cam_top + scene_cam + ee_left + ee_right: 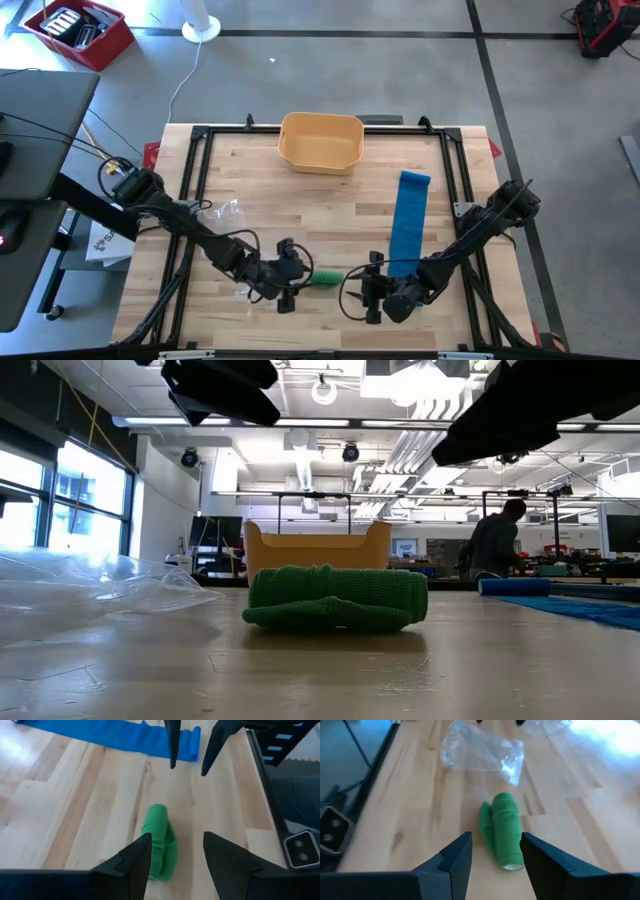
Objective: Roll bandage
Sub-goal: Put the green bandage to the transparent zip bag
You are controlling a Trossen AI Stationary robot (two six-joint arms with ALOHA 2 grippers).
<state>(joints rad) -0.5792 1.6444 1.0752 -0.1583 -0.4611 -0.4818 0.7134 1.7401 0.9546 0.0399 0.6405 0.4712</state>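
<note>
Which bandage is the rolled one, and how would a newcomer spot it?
On the wooden table, look at the near edge, opposite the yellow bin. Between the left gripper and right gripper lies the green bandage roll, short and bunched up, unlike the blue bandage lying flat.

Green roll point(325, 278) between tools (bare wood around).

We see even, bright daylight on the wooden table point(320, 210) from above, strong backlight from ceiling lamps and the windows at the left of the low view turning the arms overhead into silhouettes, white glare on the crumpled plastic wrap point(485, 747), and softly blurred near fingers.
</note>
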